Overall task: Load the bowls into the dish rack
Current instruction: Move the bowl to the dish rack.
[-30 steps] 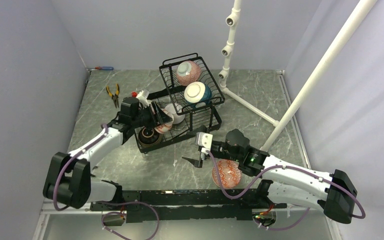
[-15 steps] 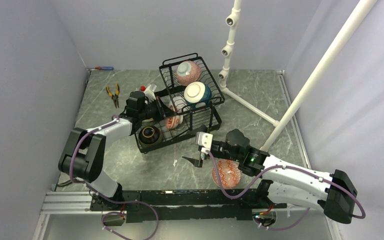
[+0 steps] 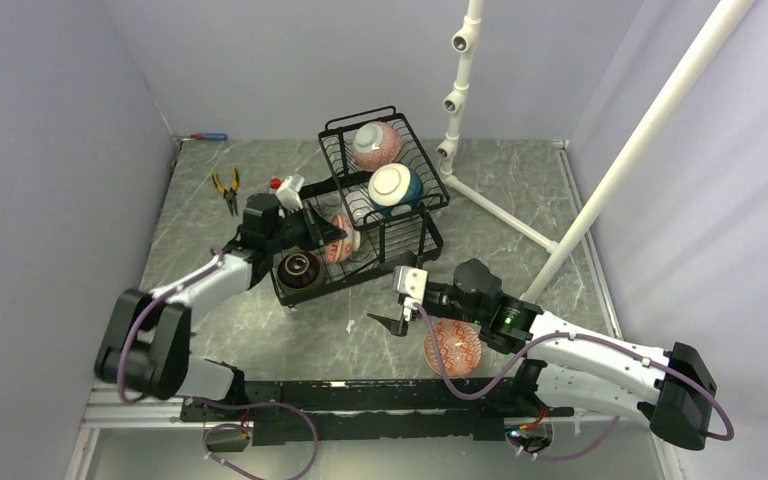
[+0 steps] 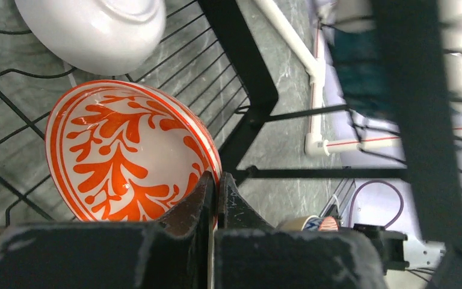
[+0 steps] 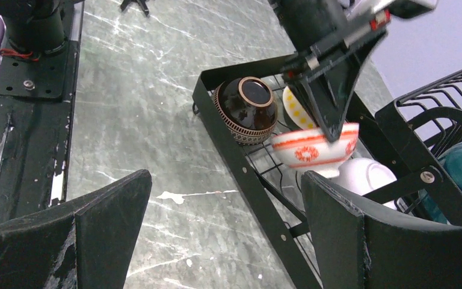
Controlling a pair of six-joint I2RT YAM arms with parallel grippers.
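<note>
Bowl (image 4: 129, 153) white, orange leaf pattern inside, orange rim.

left arm (image 3: 205, 280) extended, jaws clamped, right arm (image 3: 580, 350) low, jaws wide

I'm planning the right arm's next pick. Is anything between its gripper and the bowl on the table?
Yes: the arm's purple hose hangs between the open right gripper and the bowl, which sits partly under that arm's wrist.
</note>
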